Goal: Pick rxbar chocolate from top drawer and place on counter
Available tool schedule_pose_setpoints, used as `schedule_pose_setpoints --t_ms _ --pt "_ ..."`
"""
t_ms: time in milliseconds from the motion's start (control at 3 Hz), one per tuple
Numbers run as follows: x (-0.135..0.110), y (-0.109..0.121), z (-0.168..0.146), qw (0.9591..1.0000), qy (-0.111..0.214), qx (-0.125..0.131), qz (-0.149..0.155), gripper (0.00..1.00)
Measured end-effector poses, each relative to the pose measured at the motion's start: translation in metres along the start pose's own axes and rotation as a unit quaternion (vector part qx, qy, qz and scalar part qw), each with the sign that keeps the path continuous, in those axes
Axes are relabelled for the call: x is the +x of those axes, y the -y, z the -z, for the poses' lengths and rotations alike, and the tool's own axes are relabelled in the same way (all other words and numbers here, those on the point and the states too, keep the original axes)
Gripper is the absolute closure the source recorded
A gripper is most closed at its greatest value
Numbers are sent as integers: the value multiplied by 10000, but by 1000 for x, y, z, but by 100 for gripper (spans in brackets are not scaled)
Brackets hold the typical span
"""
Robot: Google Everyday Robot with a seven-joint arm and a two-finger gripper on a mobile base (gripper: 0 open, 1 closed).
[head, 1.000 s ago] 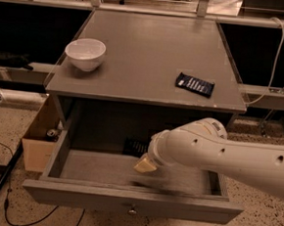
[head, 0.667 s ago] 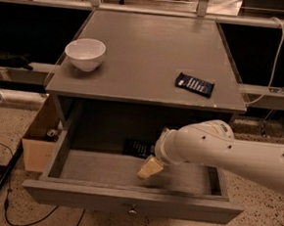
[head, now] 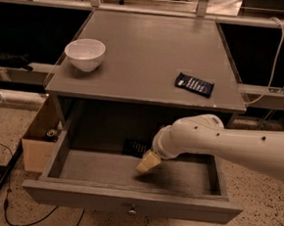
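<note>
The top drawer (head: 76, 197) is pulled open below the counter (head: 147, 46). A dark flat bar, the rxbar chocolate (head: 134, 147), lies at the back of the drawer, partly hidden by my arm. My gripper (head: 148, 163) reaches down into the drawer from the right. Its tan tip is just in front of and to the right of the bar, close above the drawer floor. A bluish-black bar with white text (head: 194, 84) lies on the counter's right side.
A white bowl (head: 85, 54) stands on the counter's left side. An open cardboard box (head: 37, 148) sits on the floor left of the cabinet. A black stand leg and cable (head: 1, 187) lie at the lower left. The drawer's knob (head: 132, 211) faces me.
My gripper has shifted only slightly inside the drawer, a little to the right and back. The bar and the drawer have not moved.
</note>
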State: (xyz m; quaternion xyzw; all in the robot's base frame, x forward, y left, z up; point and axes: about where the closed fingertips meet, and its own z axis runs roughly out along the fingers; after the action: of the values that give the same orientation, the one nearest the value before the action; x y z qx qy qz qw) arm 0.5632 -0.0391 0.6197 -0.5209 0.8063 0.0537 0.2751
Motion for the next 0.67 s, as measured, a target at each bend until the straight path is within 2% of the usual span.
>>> schedule_pose_setpoints --t_ms 333,667 --pt "-14 9 -36 9998 -9 -172 73 0" --pt "-14 9 -37 9998 -8 -180 71 0"
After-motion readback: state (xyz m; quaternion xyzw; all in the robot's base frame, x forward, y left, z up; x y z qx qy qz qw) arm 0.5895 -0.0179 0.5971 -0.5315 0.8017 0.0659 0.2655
